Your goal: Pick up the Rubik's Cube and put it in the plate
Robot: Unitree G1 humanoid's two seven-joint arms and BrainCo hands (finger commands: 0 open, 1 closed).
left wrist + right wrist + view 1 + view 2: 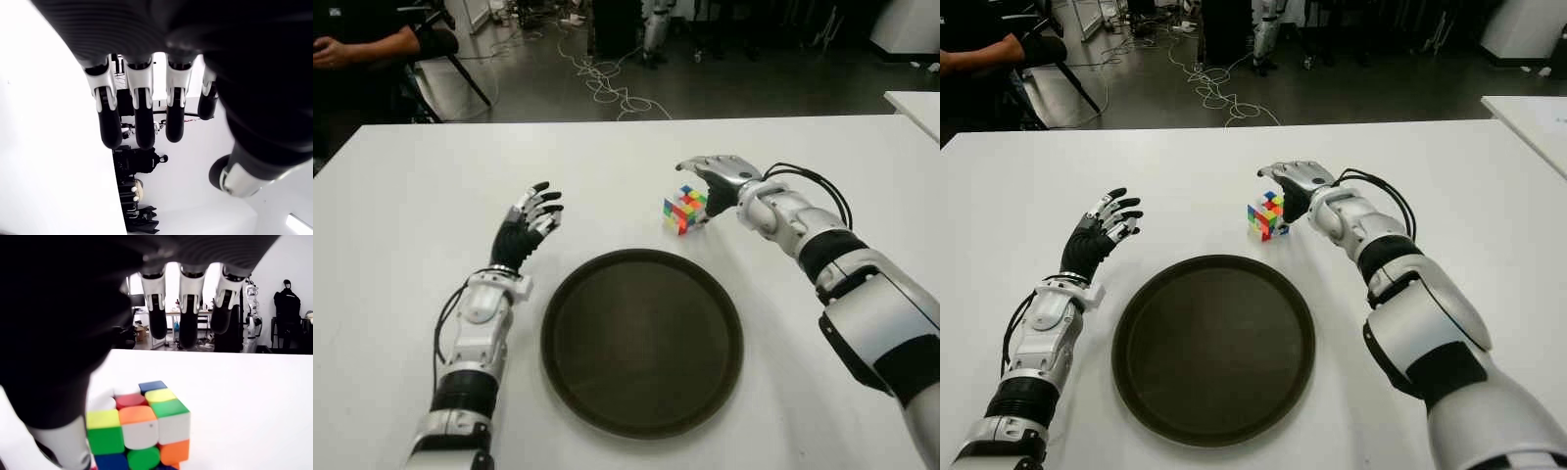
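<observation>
— So where is the right hand [713, 184]?

— Over the Rubik's Cube [684, 210], arched above it from the far right side. Its fingers [187, 318] hang spread and uncurled past the cube's top, holding nothing; I cannot tell whether the thumb touches the cube.

— And the cube itself?

— It sits on the white bench [401, 196], just beyond the far right edge of the dark round plate [641, 338] and apart from it, turned so one corner faces the robot.

— What about the left hand [527, 227]?

— It shows to the left of the plate, fingers [138, 115] stretched out and loosely apart, gripping nothing.

— Anything further out?

— Cables [607, 83] trail across the floor beyond the bench, and a person's arm [367, 46] shows at the far left corner.
</observation>
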